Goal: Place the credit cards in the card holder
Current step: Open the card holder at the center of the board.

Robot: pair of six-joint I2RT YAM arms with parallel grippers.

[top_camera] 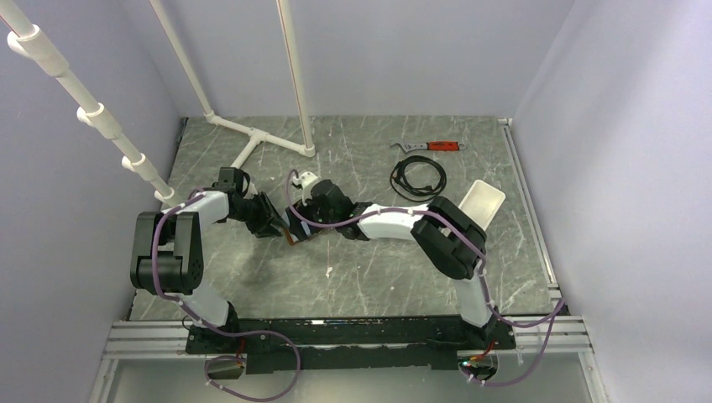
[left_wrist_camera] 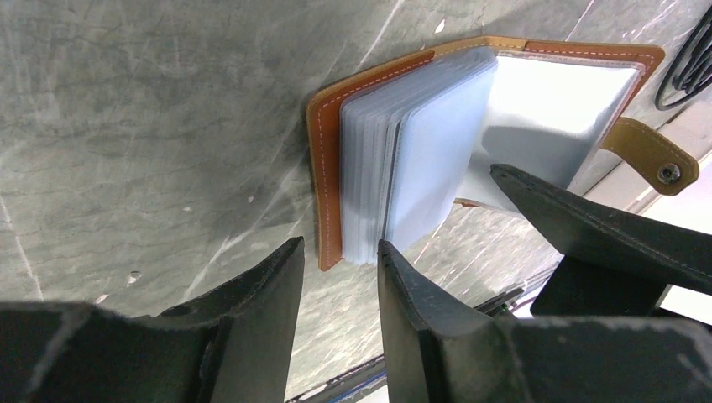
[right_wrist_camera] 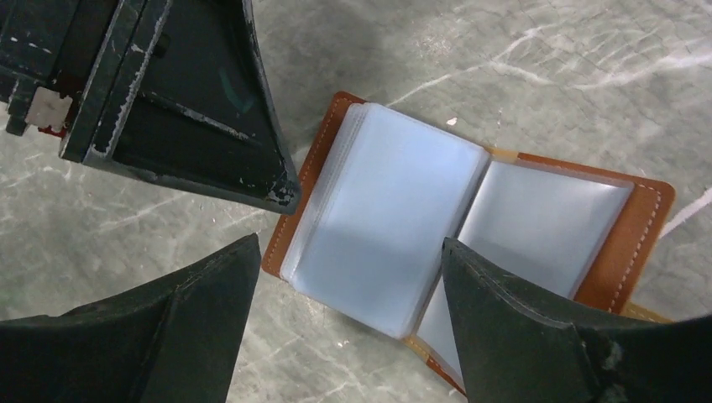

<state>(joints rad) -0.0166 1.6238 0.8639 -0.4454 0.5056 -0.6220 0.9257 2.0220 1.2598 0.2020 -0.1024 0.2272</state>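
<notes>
The card holder [right_wrist_camera: 395,210] lies open on the grey marbled worktop [top_camera: 378,277], left of centre, where the two arms meet. Its brown leather cover faces down, and its stack of clear plastic sleeves [left_wrist_camera: 420,159] faces up. Most of the sleeves are piled on one half and a single sleeve lies flat on the other. I cannot tell whether any sleeve has a card in it. The closing tab [left_wrist_camera: 651,155] with its metal snap sticks out past the far edge of the cover.

The right gripper [right_wrist_camera: 351,248] hangs over the open holder with its jaws wide. One finger is beside the cover's outer edge and the other is over the sleeves near the fold. Nothing is held between them.

The left gripper [left_wrist_camera: 337,244] sits low at the holder's other side. Its jaws are narrow but apart, with bare worktop showing in the gap. The cover's edge is just ahead of them, and they are not clamped on it.

Well to the right are a white tray [top_camera: 483,201], a coiled black cable [top_camera: 417,177] and a red-handled tool [top_camera: 438,146]. White pipes [top_camera: 252,134] stand at the back.
</notes>
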